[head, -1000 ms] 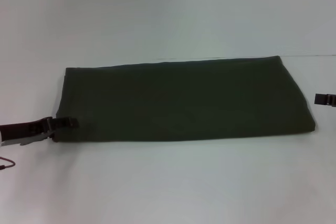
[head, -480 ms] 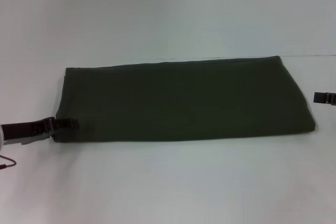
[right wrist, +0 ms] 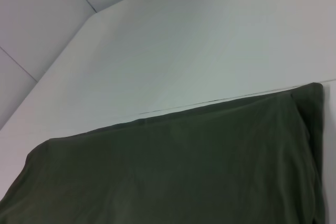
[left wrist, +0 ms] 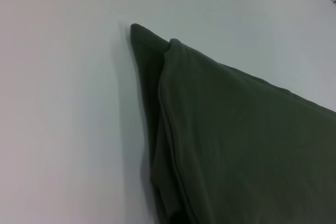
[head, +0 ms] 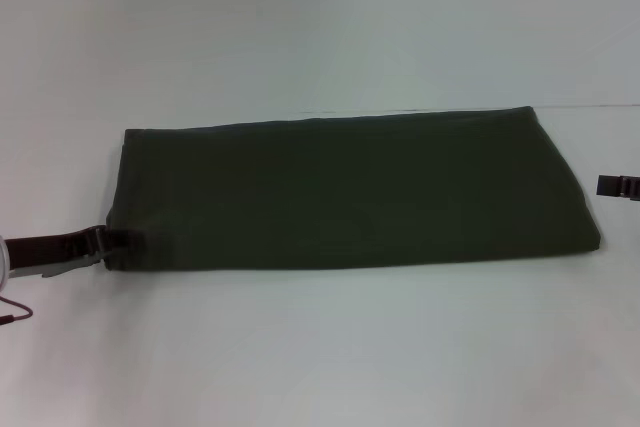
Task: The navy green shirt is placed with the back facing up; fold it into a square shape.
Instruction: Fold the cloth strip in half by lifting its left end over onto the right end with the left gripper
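The navy green shirt (head: pixel 350 192) lies flat on the white table (head: pixel 320 357), folded into a long band that runs left to right. My left gripper (head: pixel 120 240) is at the band's near left corner, its tip against or just under the cloth edge. The left wrist view shows the left end's stacked layers (left wrist: pixel 236 140) close up. My right gripper (head: pixel 606 186) shows only as a dark tip at the right edge of the head view, just beyond the shirt's right end and apart from it. The right wrist view shows the shirt's far edge (right wrist: pixel 168 171).
A thin seam line (head: pixel 600 105) in the table surface runs along the shirt's far edge. A thin red cable (head: pixel 12 312) hangs below my left arm. White table surface extends in front of and behind the shirt.
Less of my left gripper's tip now shows over the shirt's near left corner; it has drawn back or slipped under the edge. The shirt and right gripper have not moved.
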Robot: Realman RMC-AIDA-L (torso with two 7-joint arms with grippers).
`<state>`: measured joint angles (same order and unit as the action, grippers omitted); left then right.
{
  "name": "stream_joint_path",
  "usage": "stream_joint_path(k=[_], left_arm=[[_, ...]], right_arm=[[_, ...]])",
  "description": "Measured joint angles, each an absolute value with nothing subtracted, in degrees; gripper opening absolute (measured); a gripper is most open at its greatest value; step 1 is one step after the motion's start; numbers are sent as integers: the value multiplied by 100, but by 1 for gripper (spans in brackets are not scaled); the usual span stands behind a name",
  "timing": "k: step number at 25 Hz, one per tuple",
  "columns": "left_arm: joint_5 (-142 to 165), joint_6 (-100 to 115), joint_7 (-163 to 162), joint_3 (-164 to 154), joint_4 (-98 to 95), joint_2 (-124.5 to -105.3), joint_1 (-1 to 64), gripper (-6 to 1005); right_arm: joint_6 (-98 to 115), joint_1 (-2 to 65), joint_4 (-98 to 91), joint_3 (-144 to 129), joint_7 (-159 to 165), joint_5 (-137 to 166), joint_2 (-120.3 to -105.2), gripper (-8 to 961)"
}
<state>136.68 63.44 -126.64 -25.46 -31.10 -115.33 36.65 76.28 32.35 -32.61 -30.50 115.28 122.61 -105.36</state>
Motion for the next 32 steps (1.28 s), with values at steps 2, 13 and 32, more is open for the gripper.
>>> stream_joint_path(k=[2, 13, 32], left_arm=[[13668, 6323, -12664, -2550, -3110, -11538, 3665, 438], [13773, 6154, -12692, -2567, -3102, -11550, 3664, 272], [13772, 6213, -12689, -2567, -3093, -11554, 3648, 24]], right_arm=[[7628, 3234, -3261, -3050, 11530, 12261, -10536, 866], [7622, 3235, -3261, -3050, 11560, 12270, -10536, 863], [7498, 4317, -3408, -4007, 13526, 13893, -10272, 859]])
